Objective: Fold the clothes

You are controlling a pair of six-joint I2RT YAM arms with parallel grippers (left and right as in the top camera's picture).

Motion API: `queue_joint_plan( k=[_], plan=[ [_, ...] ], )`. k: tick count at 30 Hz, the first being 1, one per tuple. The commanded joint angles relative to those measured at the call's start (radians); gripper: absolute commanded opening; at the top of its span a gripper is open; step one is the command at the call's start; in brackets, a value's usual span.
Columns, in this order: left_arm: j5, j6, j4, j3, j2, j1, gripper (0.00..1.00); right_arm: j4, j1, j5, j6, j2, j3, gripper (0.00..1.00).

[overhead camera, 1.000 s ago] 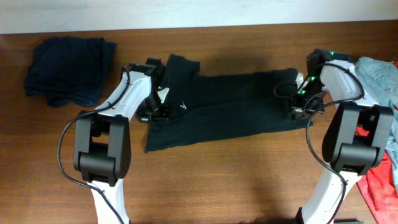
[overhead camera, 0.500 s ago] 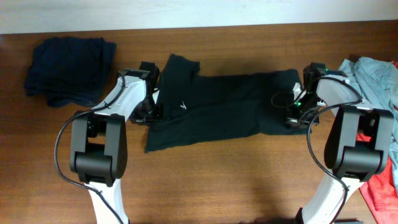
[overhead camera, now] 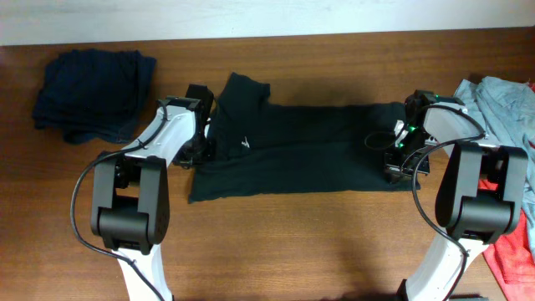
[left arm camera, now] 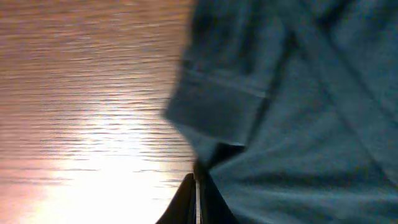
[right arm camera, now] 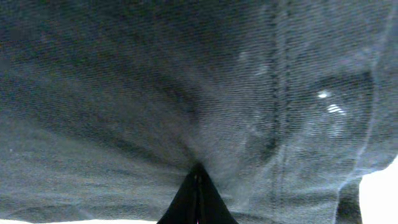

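Note:
The black T-shirt (overhead camera: 301, 150) lies folded lengthwise across the middle of the table, its small white logo (overhead camera: 247, 142) showing near the left end. My left gripper (overhead camera: 201, 152) sits at the shirt's left edge. In the left wrist view it (left arm camera: 198, 186) is shut, with a fold of the shirt (left arm camera: 298, 124) pinched at its tips. My right gripper (overhead camera: 398, 160) is at the shirt's right end. The right wrist view shows it (right arm camera: 198, 171) shut, with the shirt's fabric (right arm camera: 155, 93) gathered into its tips.
A dark navy folded pile (overhead camera: 92, 84) lies at the back left. A grey-blue garment (overhead camera: 501, 100) lies at the right edge, with a red one (overhead camera: 510, 251) below it. Bare wooden table (overhead camera: 292, 242) stretches in front of the shirt.
The left gripper has shifted slightly outward, and the right one slightly toward the front. The shirt is drawn out longer and flatter, and its front edge is straighter.

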Motion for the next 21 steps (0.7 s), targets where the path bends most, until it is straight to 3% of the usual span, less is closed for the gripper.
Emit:
queue_joint_plan(
  k=[1, 8, 15, 16, 19, 21],
  plan=[
    [-0.105, -0.033, -0.006, -0.028, 0.014, 0.048, 0.05, 0.000, 0.000, 0.098, 0.015, 0.031, -0.027, 0.04],
    [-0.028, -0.034, -0.085, 0.010, 0.003, 0.081, 0.01, -0.040, 0.001, 0.092, 0.015, 0.028, 0.017, 0.04],
    [-0.027, -0.048, -0.204, 0.216, -0.077, 0.077, 0.00, -0.145, 0.003, 0.013, 0.014, 0.016, 0.148, 0.04],
    [-0.027, -0.048, -0.196, 0.246, -0.087, 0.077, 0.05, -0.160, 0.003, -0.012, 0.014, 0.014, 0.177, 0.05],
    [-0.016, -0.048, -0.145, 0.355, -0.100, 0.077, 0.52, -0.200, 0.003, -0.061, 0.013, 0.014, 0.264, 0.08],
    [0.042, -0.016, -0.105, 0.419, -0.100, 0.077, 0.56, -0.226, 0.004, -0.072, 0.010, 0.014, 0.338, 0.10]
  ],
)
